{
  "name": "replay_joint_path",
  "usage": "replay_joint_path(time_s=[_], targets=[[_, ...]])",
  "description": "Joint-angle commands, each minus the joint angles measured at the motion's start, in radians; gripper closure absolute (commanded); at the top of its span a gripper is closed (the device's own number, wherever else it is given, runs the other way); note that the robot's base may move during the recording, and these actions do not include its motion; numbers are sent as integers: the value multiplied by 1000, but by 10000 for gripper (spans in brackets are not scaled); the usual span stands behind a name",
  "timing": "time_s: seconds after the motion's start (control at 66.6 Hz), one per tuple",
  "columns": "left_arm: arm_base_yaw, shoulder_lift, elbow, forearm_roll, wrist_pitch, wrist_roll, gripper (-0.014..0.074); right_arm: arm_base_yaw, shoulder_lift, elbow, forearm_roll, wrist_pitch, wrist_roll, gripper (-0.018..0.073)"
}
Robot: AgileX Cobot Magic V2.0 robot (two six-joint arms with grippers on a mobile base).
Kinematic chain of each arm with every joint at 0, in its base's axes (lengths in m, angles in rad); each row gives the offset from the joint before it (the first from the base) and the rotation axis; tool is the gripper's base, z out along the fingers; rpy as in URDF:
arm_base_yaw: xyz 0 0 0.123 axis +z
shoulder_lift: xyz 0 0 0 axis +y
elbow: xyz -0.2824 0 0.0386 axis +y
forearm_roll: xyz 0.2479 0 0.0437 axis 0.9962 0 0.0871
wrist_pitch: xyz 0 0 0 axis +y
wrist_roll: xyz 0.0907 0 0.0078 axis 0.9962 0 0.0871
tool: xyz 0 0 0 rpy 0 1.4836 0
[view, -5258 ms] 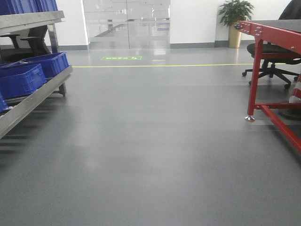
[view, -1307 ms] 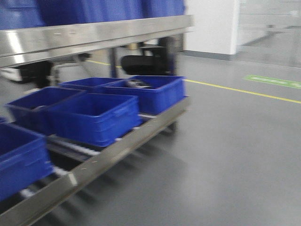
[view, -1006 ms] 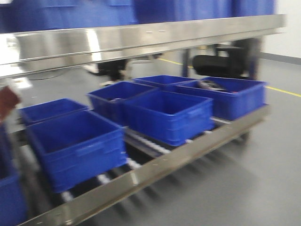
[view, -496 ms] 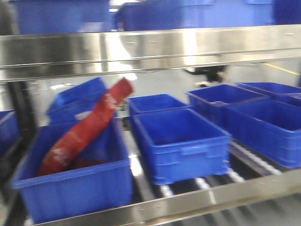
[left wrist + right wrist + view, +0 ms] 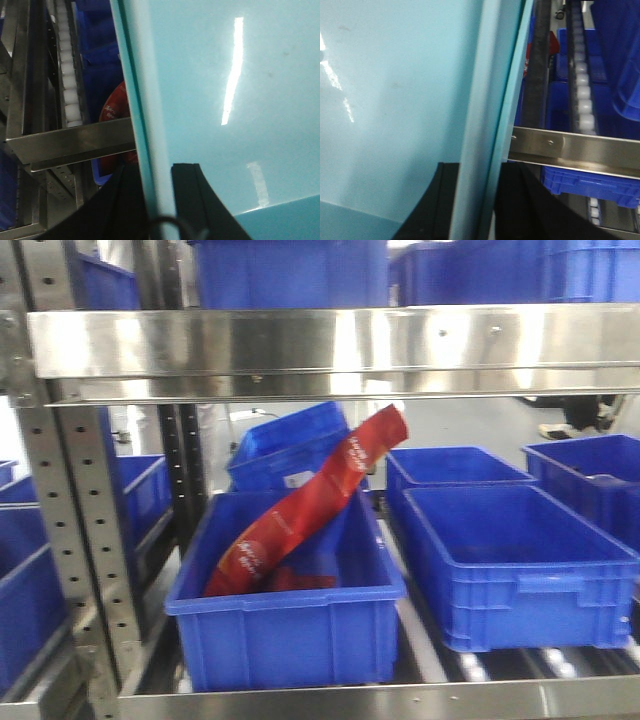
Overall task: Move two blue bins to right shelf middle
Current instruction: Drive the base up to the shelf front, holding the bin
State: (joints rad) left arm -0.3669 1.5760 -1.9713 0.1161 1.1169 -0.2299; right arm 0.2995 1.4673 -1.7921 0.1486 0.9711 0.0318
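A pale cyan-blue bin fills both wrist views; its smooth wall and rim run up the left wrist view. My left gripper is shut on that rim, one black finger inside the wall and one outside. The same pale wall shows in the right wrist view, where my right gripper is shut on its rim. Whether one bin or two stacked are held cannot be told. The front view shows neither bin nor grippers. The stainless-steel right shelf stands straight ahead, close.
Dark royal-blue bins crowd the level ahead: one holds a red bag, another sits to its right. A perforated upright stands at the left. Steel rails and roller tracks lie just beyond the held bin.
The front view has swung left from open floor onto the rack. The dark bin with the red bag has come to the centre and the blur has gone.
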Motion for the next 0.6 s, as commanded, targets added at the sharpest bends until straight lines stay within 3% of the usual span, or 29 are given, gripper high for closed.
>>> replay_joint_path(time_s=[0.0,0.586], targets=[[-7,-22,-17,-17,-68,17,708,0,-12,-15,8,-90,-3,712],[-7,-22,-17,-17,-68,17,708,0,-12,-15,8,-90,-3,712]])
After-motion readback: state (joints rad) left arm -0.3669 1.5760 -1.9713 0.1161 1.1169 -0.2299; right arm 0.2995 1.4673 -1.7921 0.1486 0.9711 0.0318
